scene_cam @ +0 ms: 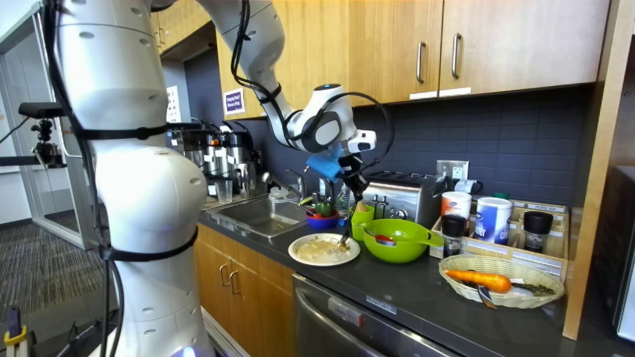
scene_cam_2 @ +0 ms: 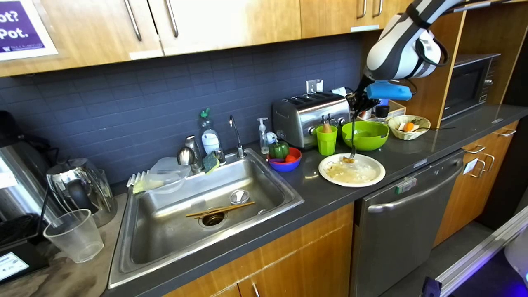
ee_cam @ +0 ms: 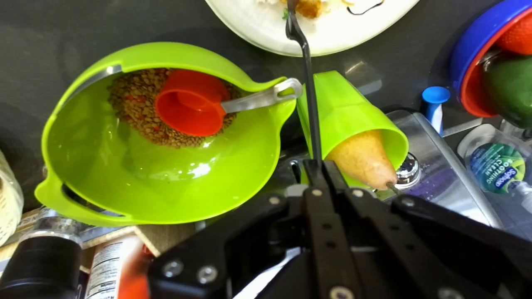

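Above the counter (scene_cam: 387,275) is a slender black utensil (ee_cam: 311,99).

On the left, a purple-and-white rectangular paper sign (scene_cam_2: 24,31) on the light wooden upper cabinet (scene_cam_2: 95,22) shows "ot?" above "Pot." and a small "W", cut off by the edge of an exterior view. Along the far side of the bench (scene_cam_2: 307,185), a clear plastic pump bottle (ee_cam: 492,155) carries a round blue-and-green label (ee_cam: 498,170) with "Softsoap" and "SOOTHING CLEAN". At right, a white paper strip (scene_cam: 544,208) on the tan wooden divided box (scene_cam: 555,233) reads "PURE VIA". Print on the blue-and-white cylindrical canister (scene_cam: 492,220) is unclear.
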{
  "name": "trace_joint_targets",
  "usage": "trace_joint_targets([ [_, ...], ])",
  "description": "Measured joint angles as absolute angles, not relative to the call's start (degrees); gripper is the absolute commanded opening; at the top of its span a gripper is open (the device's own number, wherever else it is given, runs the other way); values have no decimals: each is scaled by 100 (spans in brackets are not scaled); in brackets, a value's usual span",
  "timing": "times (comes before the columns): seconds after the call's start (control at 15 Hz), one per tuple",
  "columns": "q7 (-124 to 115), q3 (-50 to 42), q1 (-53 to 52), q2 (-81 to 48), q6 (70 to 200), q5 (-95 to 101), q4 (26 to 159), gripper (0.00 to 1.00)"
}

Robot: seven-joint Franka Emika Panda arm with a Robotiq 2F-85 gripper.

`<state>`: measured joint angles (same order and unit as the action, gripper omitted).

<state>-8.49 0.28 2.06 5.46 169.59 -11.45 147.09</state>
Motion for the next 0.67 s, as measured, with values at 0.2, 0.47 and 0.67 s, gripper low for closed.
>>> trace_joint_targets([
  [0.2,-863,28,206,525,16968,-1145,14707,1],
  [0.47,-980,30,216,497,17044,-1027,14690,1],
  [0.67,-1181,43,239,460,17107,-787,14681,1],
])
